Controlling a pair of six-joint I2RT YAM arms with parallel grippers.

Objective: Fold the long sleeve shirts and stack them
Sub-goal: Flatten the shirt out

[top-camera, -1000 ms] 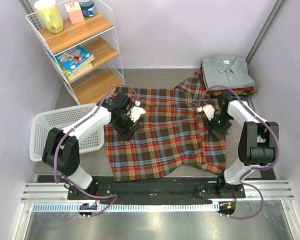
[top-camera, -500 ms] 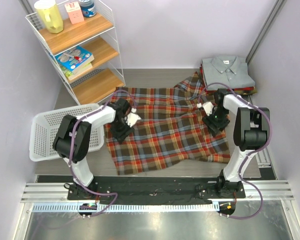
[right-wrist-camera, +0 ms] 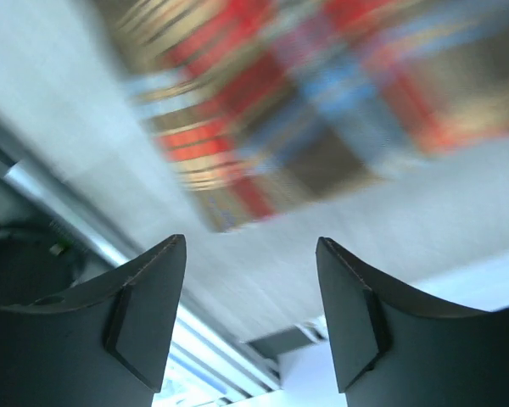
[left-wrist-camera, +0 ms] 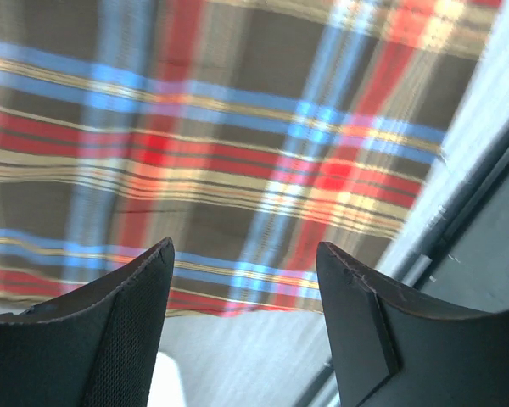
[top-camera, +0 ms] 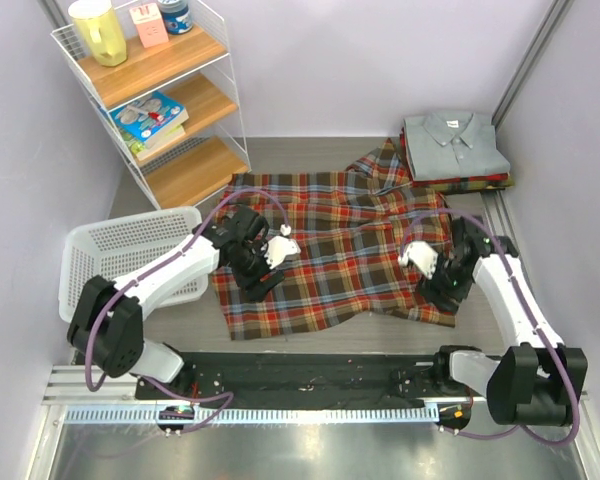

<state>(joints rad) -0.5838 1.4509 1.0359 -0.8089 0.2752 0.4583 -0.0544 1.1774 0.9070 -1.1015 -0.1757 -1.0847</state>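
Both arms have drawn back toward 6 o'clock in the last half second. The left gripper (top-camera: 278,248) and right gripper (top-camera: 420,259) now hover over the near half of the plaid shirt (top-camera: 330,235). It lies spread mid-table (top-camera: 310,158), its near hem pulled in slightly. The folded grey shirt (top-camera: 455,145) sits at 1 o'clock. Folding looks barely begun. Only the wrist views show the fingers: both pairs stand wide apart, gripping nothing. The right view is blurred.
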